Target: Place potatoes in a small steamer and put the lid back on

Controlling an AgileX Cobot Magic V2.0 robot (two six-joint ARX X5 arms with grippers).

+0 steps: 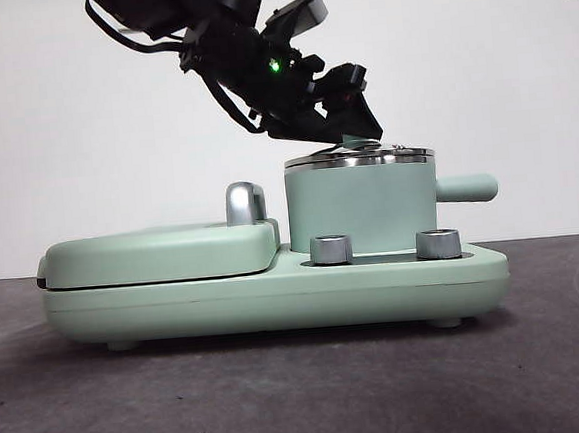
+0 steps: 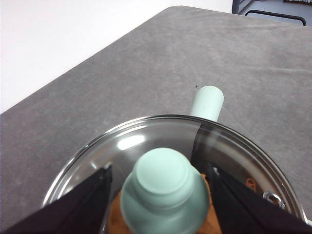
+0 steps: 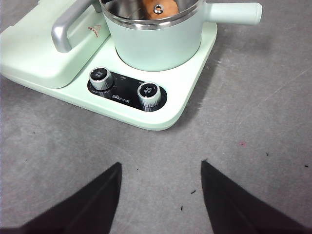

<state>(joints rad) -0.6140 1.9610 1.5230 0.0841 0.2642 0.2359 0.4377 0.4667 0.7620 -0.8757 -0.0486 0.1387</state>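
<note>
Lid (image 2: 175,146) on steamer (image 1: 361,206); its knob (image 2: 163,192) between left fingers (image 2: 83,204), seemingly apart.

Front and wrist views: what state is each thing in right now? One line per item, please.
Lid: seated flat on the steamer's rim, closed.
Small steamer: upright on the cooker base, covered.
Potato: inside the steamer, under the glass.
Left gripper: over the lid, jaws either side of the knob, a slight gap showing.
Right gripper: open, empty, apart from the cooker.
Griddle cover: closed.
</note>
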